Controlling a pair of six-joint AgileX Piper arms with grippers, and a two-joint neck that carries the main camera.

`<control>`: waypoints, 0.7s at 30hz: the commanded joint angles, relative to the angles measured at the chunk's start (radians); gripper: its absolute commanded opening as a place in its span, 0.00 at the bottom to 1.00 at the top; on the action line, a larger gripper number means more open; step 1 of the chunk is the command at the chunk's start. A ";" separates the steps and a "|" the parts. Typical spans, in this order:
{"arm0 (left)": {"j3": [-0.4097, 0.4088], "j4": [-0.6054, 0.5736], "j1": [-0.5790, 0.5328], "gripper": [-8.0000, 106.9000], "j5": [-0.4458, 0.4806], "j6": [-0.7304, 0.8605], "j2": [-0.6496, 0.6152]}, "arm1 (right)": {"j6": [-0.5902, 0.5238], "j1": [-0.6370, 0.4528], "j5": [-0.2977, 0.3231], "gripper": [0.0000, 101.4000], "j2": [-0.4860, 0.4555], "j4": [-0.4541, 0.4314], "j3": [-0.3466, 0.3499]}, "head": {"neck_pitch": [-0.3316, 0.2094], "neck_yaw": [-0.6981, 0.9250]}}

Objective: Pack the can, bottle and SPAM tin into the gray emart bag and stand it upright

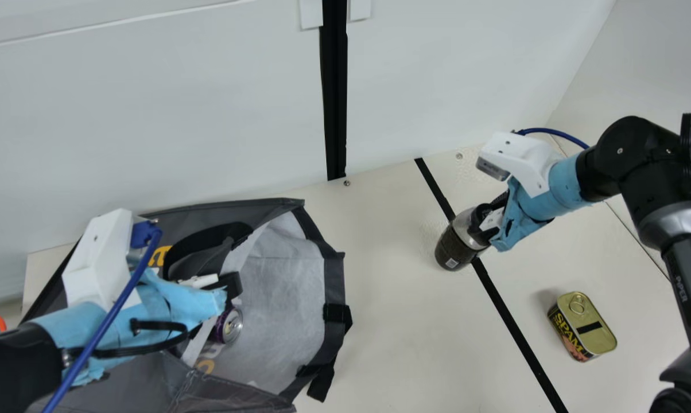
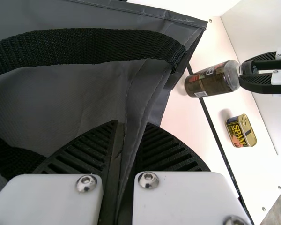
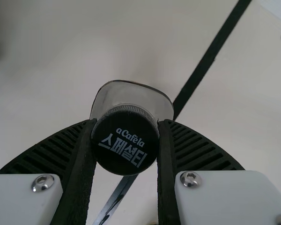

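Pinching a fold of the gray emart bag [image 1: 333, 281], the left gripper [image 1: 227, 291] is at the bag's open mouth, just inside which the can [image 1: 229, 325] shows, by the far left corner of the table [image 1: 391, 338]. The right gripper [image 1: 484, 221] has its two fingers closed on the cap of the bottle [image 1: 459, 246], which leans between the bag and the table's right edge. Nearer that right edge, the SPAM tin [image 1: 587, 327] rests on the tabletop, apart from the bottle.
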 commanded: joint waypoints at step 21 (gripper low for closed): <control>0.000 0.000 0.000 0.00 0.000 0.000 0.000 | -0.021 0.156 0.000 0.00 -0.099 0.027 0.076 | -0.023 -0.002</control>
